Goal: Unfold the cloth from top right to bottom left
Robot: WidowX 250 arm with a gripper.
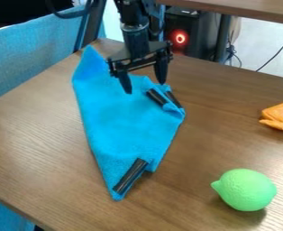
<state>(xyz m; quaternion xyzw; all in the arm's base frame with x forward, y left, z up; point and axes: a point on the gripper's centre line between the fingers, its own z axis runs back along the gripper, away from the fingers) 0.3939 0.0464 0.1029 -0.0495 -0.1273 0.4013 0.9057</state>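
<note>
The black gripper (145, 88) hangs over the upper part of the blue cloth (123, 122), its two fingers apart with nothing between them. The cloth lies in a long, slanting shape on the table, one point at the top left and another at the bottom. Black strips mark its edges: one at the bottom corner, and two close together at the upper right, where the cloth is bunched and folded. Those two strips lie just below and to the right of the gripper.
On the brown wooden table (41, 144), a green lime-like object (245, 189) stands at the lower right. An orange toy piece (280, 117) lies at the right edge. A blue fabric-covered barrier (35, 52) runs along the upper left.
</note>
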